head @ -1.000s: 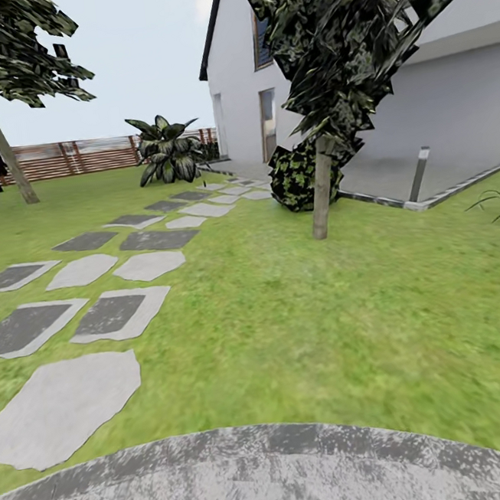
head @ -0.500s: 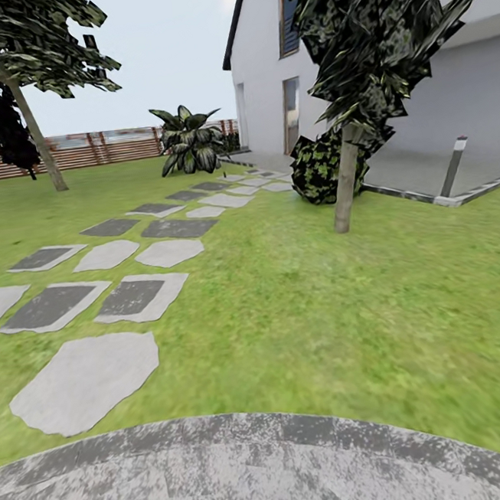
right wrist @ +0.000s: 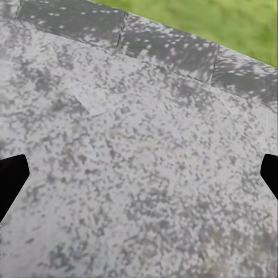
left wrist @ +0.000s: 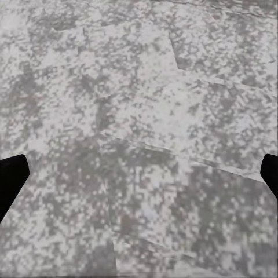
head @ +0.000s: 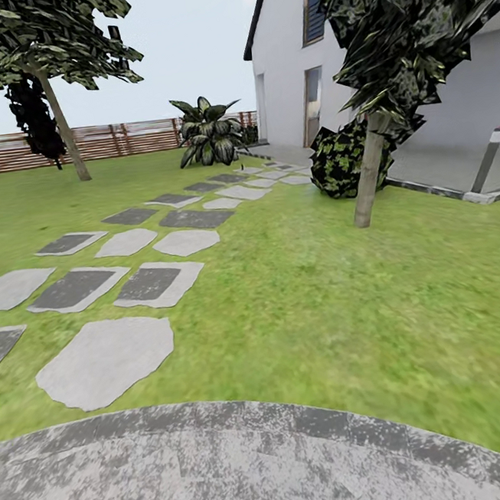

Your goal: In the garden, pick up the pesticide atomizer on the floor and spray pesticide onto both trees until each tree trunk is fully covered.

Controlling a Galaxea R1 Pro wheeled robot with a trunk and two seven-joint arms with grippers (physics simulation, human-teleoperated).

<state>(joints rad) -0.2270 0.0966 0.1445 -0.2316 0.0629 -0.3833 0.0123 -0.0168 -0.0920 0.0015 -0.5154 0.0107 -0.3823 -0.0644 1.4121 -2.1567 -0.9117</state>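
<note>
robot standing on stone paving (head: 227,468), both grippers (left wrist: 139,174) (right wrist: 139,174) gaping empty, facing lawn (head: 323,288) and trees (head: 370,168); risking wandering, the atomizer being unsighted.

The near tree (head: 405,41) beside the house (head: 285,69) is cut off by the head view's top and right edges, so its crown cannot be seen whole, and the far tree (head: 35,34) by the fence (head: 115,139) loses foliage past the top and left edges. A dark-leaved tree (head: 34,119) stands partly hidden behind the far tree's trunk (head: 62,127). Each hand (left wrist: 139,179) (right wrist: 139,179) shows just two dark finger corners at its wrist picture's side edges, well apart.
</note>
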